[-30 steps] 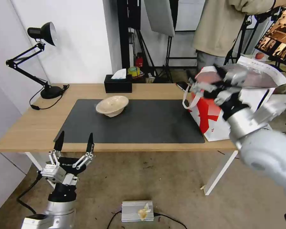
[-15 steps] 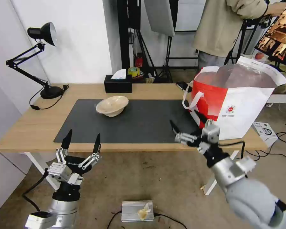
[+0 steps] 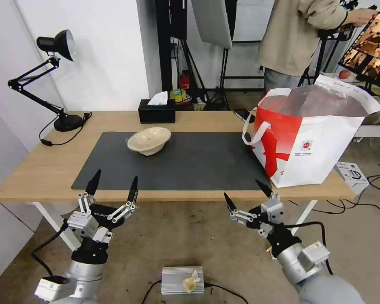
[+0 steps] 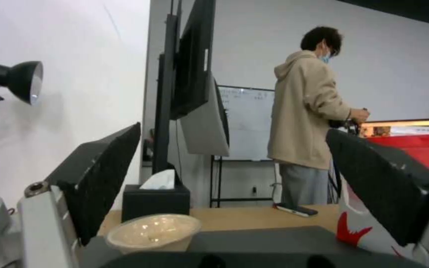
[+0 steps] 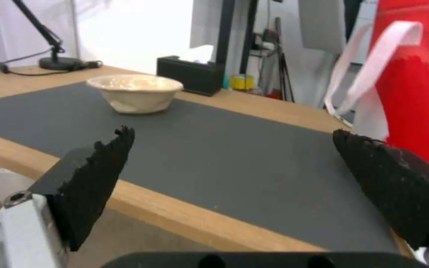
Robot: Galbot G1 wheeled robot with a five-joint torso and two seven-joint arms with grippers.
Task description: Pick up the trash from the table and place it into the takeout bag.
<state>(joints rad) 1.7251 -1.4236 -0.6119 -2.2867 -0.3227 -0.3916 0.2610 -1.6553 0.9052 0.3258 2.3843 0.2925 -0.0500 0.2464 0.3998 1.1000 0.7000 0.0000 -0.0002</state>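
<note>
beige bowl [image 3: 149, 140] | dark grey mat [image 3: 190, 162] | white-and-red bag [image 3: 312, 139], red logo | black tissue box [image 3: 156, 113]

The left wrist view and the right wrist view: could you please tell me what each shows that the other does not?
Left wrist view alone: a person in a beige hoodie, a whiteboard and a phone on the table. Right wrist view alone: the desk lamp's base and the takeout bag's white strap handle. Both: the shallow beige bowl on the dark mat, the black tissue box and the red takeout bag.
</note>
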